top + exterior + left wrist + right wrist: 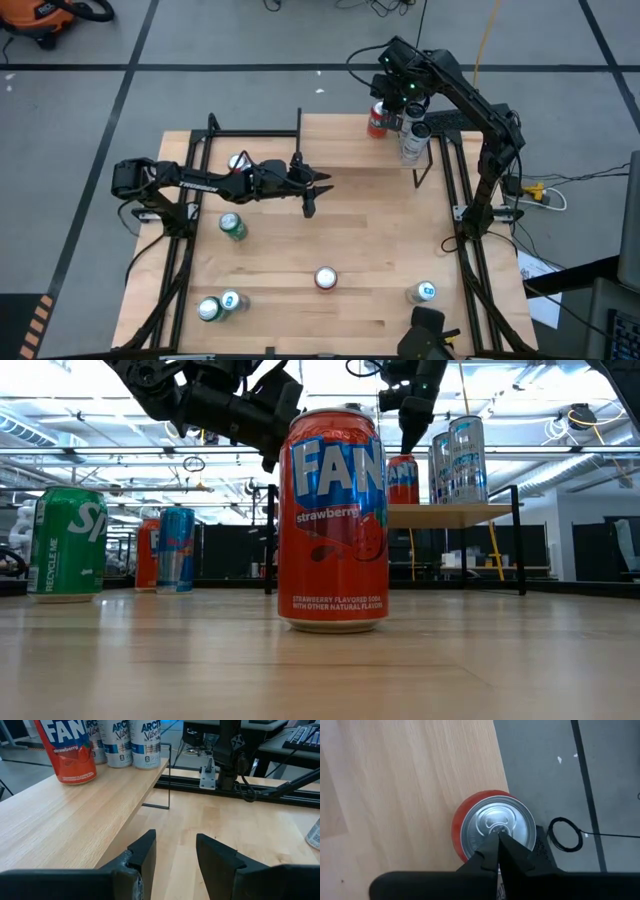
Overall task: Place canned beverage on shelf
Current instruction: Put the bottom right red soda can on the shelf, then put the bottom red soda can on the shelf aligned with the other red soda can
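Front Fanta can: stands upright on the tabletop, well in front of the shelf. It reads "FAN…", "strawberry" and "strawberry flavored soda with other natural flavors".
Handling: judged to be a thin aluminium wall with a smooth, slippery painted side. It would be fairly heavy and stiff if full, though the pictures don't show that. It would dent under a hard squeeze and tip easily if nudged high.
Hold: best taken across the round body at mid-height, fingers on opposite sides.
Green can: on the tabletop in front of the shelf, off to one side; reads "Sp…".
Left gripper: fingers spread, empty, hovering just in front of the shelf's front edge.
Shelf Fanta can: upright on the shelf, at its far edge; reads "FAN…" and "strawberry".
Silver cans: on the shelf just beside that can; read "ARCT… Vibe".
Right gripper: fingers pressed together, directly over the shelf Fanta can's lid, gripping nothing.
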`<state>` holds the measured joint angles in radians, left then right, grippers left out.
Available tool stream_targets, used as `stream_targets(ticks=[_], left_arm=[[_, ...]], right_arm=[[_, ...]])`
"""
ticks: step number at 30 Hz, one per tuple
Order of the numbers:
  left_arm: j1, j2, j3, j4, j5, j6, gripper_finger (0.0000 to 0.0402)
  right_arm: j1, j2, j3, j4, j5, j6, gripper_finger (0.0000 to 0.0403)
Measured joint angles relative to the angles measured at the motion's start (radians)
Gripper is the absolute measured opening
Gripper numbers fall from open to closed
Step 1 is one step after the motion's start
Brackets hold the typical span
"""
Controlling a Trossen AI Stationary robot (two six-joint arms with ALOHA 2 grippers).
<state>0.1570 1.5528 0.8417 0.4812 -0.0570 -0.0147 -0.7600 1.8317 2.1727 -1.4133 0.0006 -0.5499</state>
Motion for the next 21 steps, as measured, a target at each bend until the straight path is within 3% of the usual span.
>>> stream_targets(ticks=[8,21], left_arm=[[0.001,0.0,0.0,0.0,0.0,0.0,0.0138],[0.001,0.0,0.0,-0.001,0.0,0.002,0.0138]], right_arm=[[0.001,0.001,-0.001,0.015,0.104,0.004,0.0],[0.003,-0.047,-0.003,0.022,0.089,0.029,0.0]])
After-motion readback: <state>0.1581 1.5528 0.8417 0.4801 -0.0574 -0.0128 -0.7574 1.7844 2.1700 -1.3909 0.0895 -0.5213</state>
